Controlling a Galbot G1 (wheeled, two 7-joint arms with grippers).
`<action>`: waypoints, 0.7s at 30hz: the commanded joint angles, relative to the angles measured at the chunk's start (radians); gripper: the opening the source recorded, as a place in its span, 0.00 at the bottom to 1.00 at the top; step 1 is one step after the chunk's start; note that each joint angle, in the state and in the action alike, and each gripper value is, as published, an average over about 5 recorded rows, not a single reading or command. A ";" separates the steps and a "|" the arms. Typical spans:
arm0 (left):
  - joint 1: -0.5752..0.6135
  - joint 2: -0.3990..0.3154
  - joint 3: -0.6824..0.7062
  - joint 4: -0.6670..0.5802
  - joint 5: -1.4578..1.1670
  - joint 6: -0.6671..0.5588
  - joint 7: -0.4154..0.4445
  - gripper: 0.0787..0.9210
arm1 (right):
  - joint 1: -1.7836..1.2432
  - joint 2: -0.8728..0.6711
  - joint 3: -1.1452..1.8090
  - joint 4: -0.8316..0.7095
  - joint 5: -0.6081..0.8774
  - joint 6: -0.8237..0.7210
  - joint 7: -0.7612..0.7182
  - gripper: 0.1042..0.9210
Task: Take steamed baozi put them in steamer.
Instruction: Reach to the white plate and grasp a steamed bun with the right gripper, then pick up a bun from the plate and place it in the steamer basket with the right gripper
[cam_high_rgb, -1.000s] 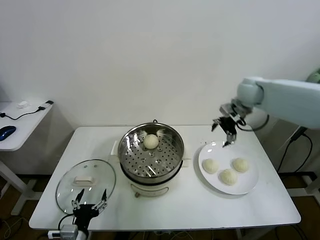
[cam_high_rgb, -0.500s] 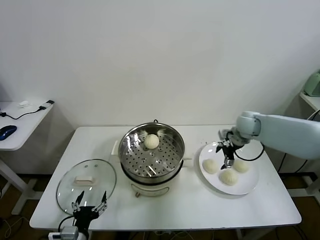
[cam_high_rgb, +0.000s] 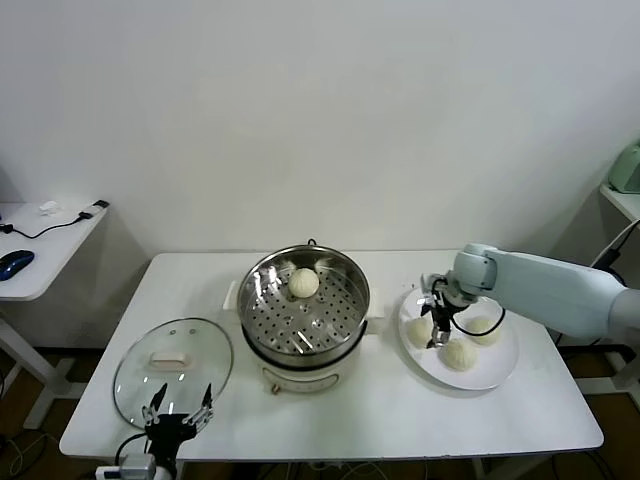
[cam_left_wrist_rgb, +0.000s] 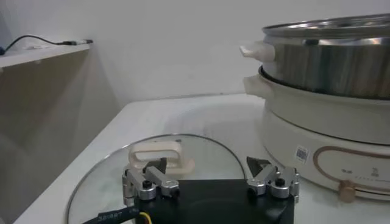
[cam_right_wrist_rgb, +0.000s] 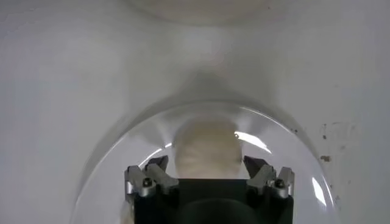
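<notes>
The steel steamer (cam_high_rgb: 304, 308) stands mid-table with one cream baozi (cam_high_rgb: 303, 282) on its perforated tray. Three baozi lie on the white plate (cam_high_rgb: 488, 370) to its right: one at the left (cam_high_rgb: 419, 330), one at the front (cam_high_rgb: 459, 354), one at the right (cam_high_rgb: 485, 330). My right gripper (cam_high_rgb: 436, 326) is open and low over the plate, its fingers either side of the left baozi (cam_right_wrist_rgb: 205, 149), apart from it. My left gripper (cam_high_rgb: 178, 418) is open and parked at the table's front left edge, by the glass lid (cam_high_rgb: 170, 360). The steamer's side (cam_left_wrist_rgb: 329, 67) shows in the left wrist view.
The glass lid with its white handle (cam_left_wrist_rgb: 159, 152) lies flat at the front left, just beyond my left gripper (cam_left_wrist_rgb: 207, 170). A side table (cam_high_rgb: 35, 245) with a mouse and cable stands at the far left. The white wall is close behind the table.
My right gripper has come down and to the left, from above the plate's far edge to straddling the left baozi. The left arm has not moved.
</notes>
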 joint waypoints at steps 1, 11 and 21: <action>0.001 0.000 -0.001 -0.002 0.000 0.001 -0.001 0.88 | -0.027 0.010 0.037 -0.030 -0.013 -0.008 -0.013 0.73; 0.009 -0.001 0.000 -0.014 -0.002 0.003 -0.001 0.88 | 0.428 -0.030 -0.244 0.119 0.174 0.028 -0.095 0.63; 0.004 0.006 0.014 -0.035 -0.002 0.015 0.001 0.88 | 0.824 0.145 -0.319 0.260 0.548 -0.035 -0.091 0.63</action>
